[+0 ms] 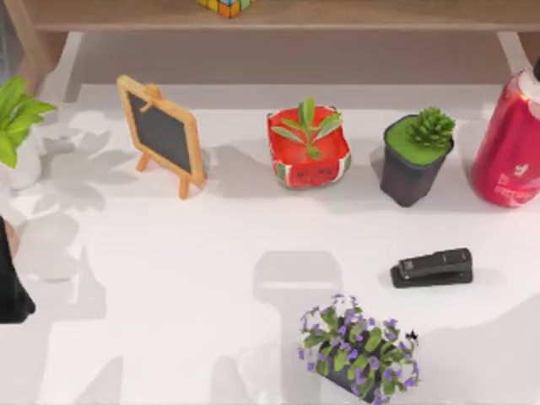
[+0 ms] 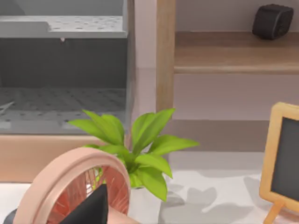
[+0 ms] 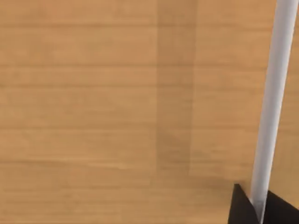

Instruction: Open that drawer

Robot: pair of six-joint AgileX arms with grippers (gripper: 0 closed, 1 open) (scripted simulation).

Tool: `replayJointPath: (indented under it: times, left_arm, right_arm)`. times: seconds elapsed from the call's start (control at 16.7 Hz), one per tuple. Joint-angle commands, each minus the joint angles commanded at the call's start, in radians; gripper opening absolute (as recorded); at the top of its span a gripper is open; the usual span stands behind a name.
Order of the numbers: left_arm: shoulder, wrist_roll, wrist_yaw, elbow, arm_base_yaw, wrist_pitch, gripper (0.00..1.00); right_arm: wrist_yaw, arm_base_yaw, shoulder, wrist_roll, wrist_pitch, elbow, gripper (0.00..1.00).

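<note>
Up close, right gripper (image 3: 259,205): in the right wrist view its dark fingertips sit on either side of a pale bar, pinching the drawer handle (image 3: 273,98) as best I can judge, since just the tips show.
Drawer: the drawer front (image 3: 117,107) is a wood-grain panel directly behind the handle, which runs as a slim, slightly tilted bar across it.
Left gripper: a dark fingertip (image 2: 91,210) shows low in the left wrist view; whether the fingers are spread or together I cannot tell.
Left arm: its dark body (image 1: 10,283) sits at the table's left edge in the top view.
Near the left gripper: a pink ring-shaped fan (image 2: 70,186) just in front of it, with a leafy green plant (image 2: 135,149) behind.
Table (image 1: 169,278): white, lit with soft shadows.
Back row, left to right: small chalkboard easel (image 1: 162,133), watermelon-patterned pot (image 1: 309,148) with a green sprout, dark pot with a succulent (image 1: 417,157), red bottle (image 1: 510,139) at the right edge.
Front area: black stapler (image 1: 432,267) right of centre, purple-flowered plant (image 1: 359,348) near the front edge, apart from the stapler.
Shelf: a wooden shelf (image 1: 278,15) runs along the back; a colourful cube (image 1: 224,6) sits on it.
</note>
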Motion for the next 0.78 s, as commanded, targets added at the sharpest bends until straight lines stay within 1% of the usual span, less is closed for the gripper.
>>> replayJointPath:
  times: [0.42, 0.78]
  left_arm:
    - [0.0, 0.0, 0.0, 0.0, 0.0, 0.0, 1.0]
    - [0.0, 0.0, 0.0, 0.0, 0.0, 0.0, 1.0]
  right_arm:
    - [-0.059, -0.054, -0.102, 0.003, 0.128, -0.242, 0.0]
    - [-0.063, -0.059, -0.11, 0.003, 0.144, -0.26, 0.0]
